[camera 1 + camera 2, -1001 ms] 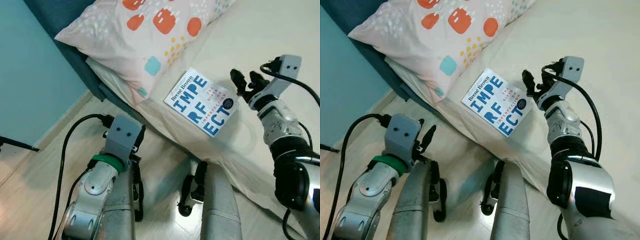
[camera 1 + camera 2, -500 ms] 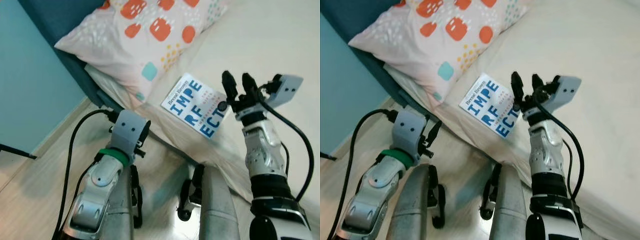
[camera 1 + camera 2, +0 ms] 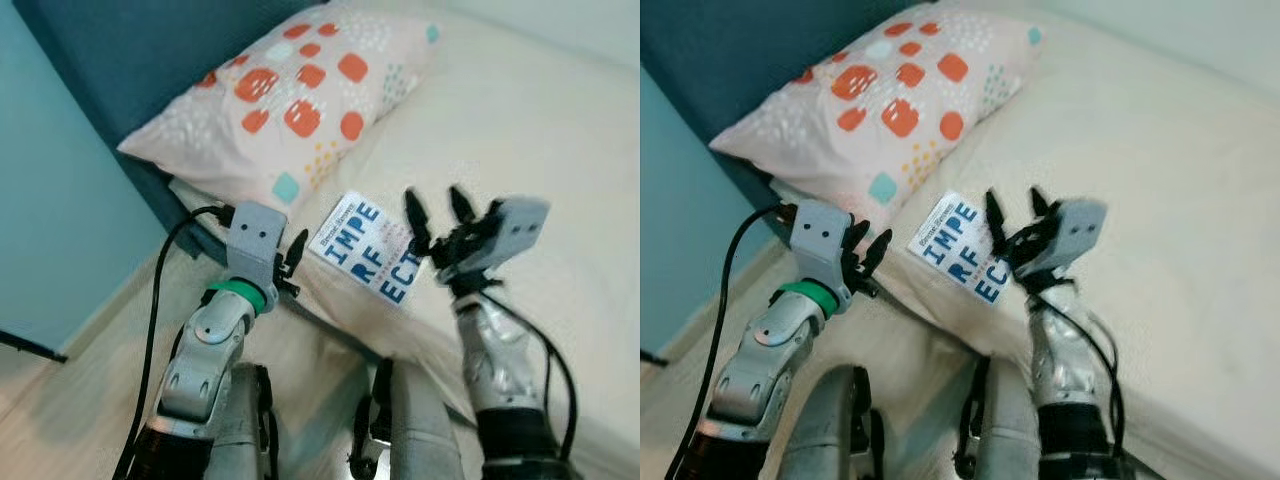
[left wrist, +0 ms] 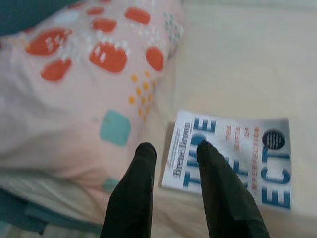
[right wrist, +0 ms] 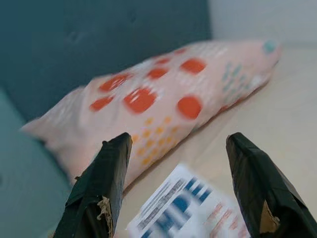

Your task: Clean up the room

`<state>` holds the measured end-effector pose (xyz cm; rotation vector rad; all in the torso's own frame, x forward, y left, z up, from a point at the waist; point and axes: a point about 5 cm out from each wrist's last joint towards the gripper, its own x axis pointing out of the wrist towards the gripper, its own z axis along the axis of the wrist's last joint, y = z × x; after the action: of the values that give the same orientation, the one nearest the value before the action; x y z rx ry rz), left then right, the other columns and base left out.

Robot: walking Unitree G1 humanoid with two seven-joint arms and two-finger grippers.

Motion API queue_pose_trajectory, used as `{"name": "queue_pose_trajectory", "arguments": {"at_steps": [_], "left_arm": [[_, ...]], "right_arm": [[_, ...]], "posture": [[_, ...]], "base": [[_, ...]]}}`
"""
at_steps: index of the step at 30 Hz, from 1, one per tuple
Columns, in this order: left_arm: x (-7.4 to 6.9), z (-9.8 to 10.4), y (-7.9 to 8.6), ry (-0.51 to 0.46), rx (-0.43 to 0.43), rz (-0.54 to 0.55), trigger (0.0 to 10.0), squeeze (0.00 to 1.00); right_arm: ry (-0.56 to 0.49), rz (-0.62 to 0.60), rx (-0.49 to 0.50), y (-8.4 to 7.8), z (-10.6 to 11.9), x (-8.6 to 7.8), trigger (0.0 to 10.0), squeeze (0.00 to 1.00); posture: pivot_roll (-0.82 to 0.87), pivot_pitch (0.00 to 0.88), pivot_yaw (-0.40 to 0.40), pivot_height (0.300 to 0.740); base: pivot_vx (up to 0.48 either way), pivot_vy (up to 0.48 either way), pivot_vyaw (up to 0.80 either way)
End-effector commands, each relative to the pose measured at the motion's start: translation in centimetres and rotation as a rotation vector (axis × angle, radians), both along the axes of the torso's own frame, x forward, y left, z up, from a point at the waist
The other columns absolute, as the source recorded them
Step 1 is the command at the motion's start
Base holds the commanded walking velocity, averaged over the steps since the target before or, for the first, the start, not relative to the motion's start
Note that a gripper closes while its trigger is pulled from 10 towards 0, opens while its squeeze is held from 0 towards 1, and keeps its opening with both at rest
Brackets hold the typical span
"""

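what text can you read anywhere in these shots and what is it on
"Brené Brown": along the top edge of the book cover, lying on the bed beside the pillow.
"IMPE / RF / ECT": large blue letters on the same cover.
Small red line and dark round badge on the cover: too blurred to read.

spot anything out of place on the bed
The book lies face up on the mattress just below the spotted pillow, roughly parallel to the bed's edge. The right gripper, jaws open, is above its right end; the left gripper points at its near edge.
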<state>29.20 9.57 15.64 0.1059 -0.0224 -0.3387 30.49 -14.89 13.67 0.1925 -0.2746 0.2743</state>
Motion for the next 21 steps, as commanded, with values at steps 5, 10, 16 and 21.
{"name": "queue_pose_trajectory", "arguments": {"at_steps": [5, 10, 16, 21], "left_arm": [[0.3, -2.4, 0.3, 0.057, 0.034, 0.015, 10.0, 0.0], [0.6, -3.1, 0.2, 0.07, 0.029, 0.034, 10.0, 0.0], [0.8, -4.5, 0.3, 0.087, 0.048, 0.06, 10.0, 0.0], [1.0, -4.9, 0.3, 0.087, 0.063, 0.059, 10.0, 0.0]], "right_arm": [[0.053, 0.006, -0.04, 0.7, -1.6, -0.8, 10.0, 0.0], [0.085, 0.015, -0.063, 0.8, -2.7, -0.9, 10.0, 0.0], [0.137, 0.007, -0.1, 0.6, -4.1, -1.2, 10.0, 0.0], [0.16, -0.007, -0.126, 0.7, -4.6, -1.2, 10.0, 0.0]], "posture": [[-0.01, 0.015, 0.023, 0.674], [-0.01, 0.0, 0.007, 0.689], [-0.02, 0.0, 0.01, 0.713], [-0.02, 0.0, 0.011, 0.732]], "base": [[0.0, 0.0, 0.0], [0.0, 0.0, 0.0], [0.0, 0.0, 0.0], [0.0, 0.0, 0.0]]}}
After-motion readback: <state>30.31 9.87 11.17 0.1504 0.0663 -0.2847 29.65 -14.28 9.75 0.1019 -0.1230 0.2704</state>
